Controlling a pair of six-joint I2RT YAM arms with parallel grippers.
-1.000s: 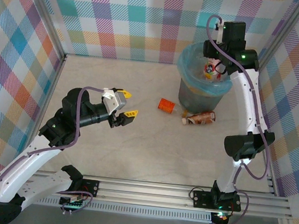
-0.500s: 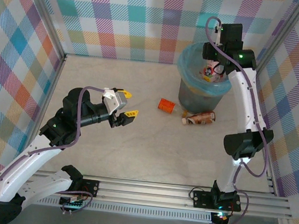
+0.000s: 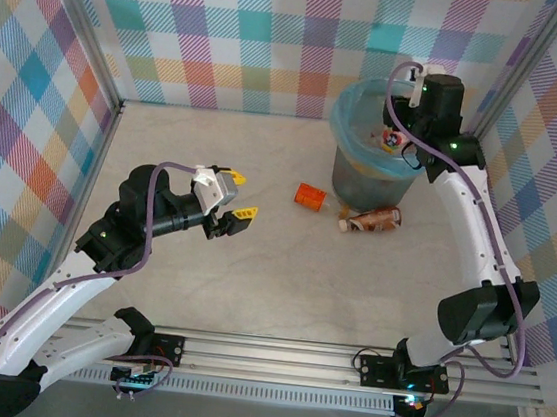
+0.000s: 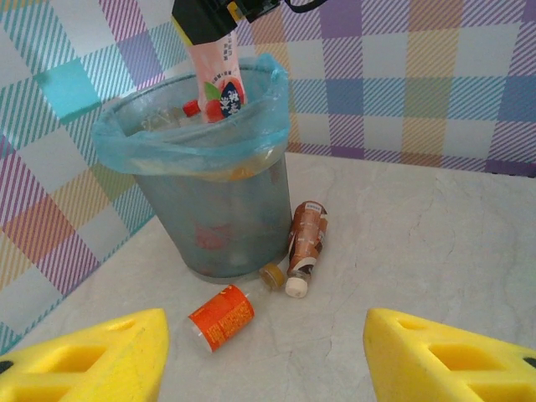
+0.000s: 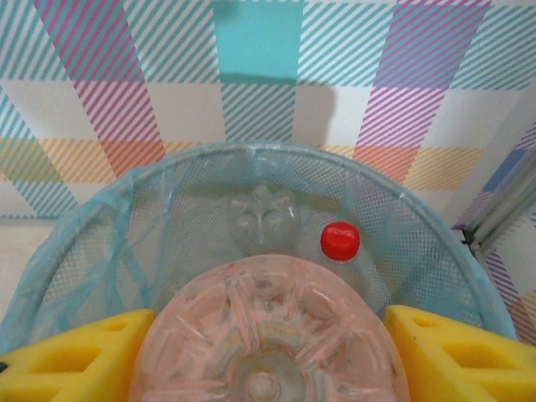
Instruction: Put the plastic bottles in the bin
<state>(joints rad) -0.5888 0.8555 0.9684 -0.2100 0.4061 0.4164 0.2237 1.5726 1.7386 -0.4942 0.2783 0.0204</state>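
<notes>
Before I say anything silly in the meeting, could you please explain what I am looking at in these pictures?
This is a robot: a left arm and a right arm bolted to the near edge of a table. One picture comes from a fixed camera above and behind them; the other two come from a camera on each wrist, so the yellow fingers at the bottom belong to that arm. The right hand grips a pink bottle that hangs into the mouth of the bin, a grey basket lined with a blue bag, with a red-capped bottle already inside. The left hand is open and empty, facing the bin. On the table beside the bin lie an orange bottle and a brown bottle, not yet put away.
</notes>
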